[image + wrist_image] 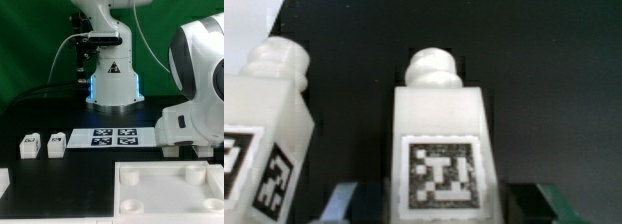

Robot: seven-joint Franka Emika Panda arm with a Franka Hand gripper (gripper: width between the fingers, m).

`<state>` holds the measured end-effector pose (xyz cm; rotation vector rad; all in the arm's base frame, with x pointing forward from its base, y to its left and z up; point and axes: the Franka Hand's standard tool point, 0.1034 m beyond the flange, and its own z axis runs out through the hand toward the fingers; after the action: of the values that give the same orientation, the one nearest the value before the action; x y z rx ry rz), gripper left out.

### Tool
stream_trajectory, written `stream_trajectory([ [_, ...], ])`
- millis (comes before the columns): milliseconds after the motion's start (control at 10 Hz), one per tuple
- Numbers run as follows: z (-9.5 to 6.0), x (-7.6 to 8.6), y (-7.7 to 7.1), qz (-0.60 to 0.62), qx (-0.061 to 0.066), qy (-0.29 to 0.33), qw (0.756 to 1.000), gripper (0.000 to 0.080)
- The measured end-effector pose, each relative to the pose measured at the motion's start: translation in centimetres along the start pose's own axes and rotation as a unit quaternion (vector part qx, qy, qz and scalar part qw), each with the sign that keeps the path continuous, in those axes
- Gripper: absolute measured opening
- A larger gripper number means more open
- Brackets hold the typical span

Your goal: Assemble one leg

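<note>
In the wrist view I see the gripper (446, 203) partly closed. Only the tips of its two dark fingers (345, 200) show, one on each side of the leg (441, 140). The fingers have stopped partway, so the leg is most likely held. How high the fingers are above the table I cannot tell.

The leg is a white block with a black-and-white tag on the face turned to the camera. Its rounded peg is at the end that points away from the fingers. A second leg (263, 130) of the same shape is just beside it, with a narrow dark gap between them. It carries tags on two of its faces.

In the exterior view two small white blocks stand on the black table (90, 170), at the exterior view's left. They are the left block (28, 147) and the right block (55, 144), near each other but not touching. Which of them is in the middle of the wrist view I cannot tell.

To the right of the blocks lies the marker board (110, 135), flat on the table. Nearer to the camera and to the right lies the large white panel (165, 190). The arm (195, 70) fills the right side of this view, and I cannot make out the fingers there.
</note>
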<state>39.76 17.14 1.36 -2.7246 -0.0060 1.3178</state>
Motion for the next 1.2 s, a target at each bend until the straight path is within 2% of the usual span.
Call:
stream_trajectory([
  [100, -0.5, -0.2, 0.1, -0.005, -0.004, -0.003, 1.0, 0.0291],
  [200, -3.0, -0.4, 0.2, -0.016, -0.013, 0.006, 1.0, 0.0291],
  [300, -5.8, -0.9, -0.1, -0.027, -0.012, 0.029, 0.999, 0.0291],
  [500, -10.0, -2.8, -0.4, -0.069, -0.02, 0.069, 0.995, 0.0291],
  [600, -10.3, -3.8, -0.6, -0.054, -0.015, 0.096, 0.994, 0.0291],
  [900, -11.2, -2.9, -0.3, -0.051, -0.014, 0.236, 0.97, 0.0291],
  [1000, -13.0, -2.9, 0.4, -0.078, -0.022, 0.277, 0.958, 0.0291],
  [1100, -16.9, -2.8, 1.0, -0.09, -0.021, 0.315, 0.945, 0.0291],
  [1200, -20.3, -2.0, 1.0, -0.09, -0.019, 0.374, 0.923, 0.0291],
])
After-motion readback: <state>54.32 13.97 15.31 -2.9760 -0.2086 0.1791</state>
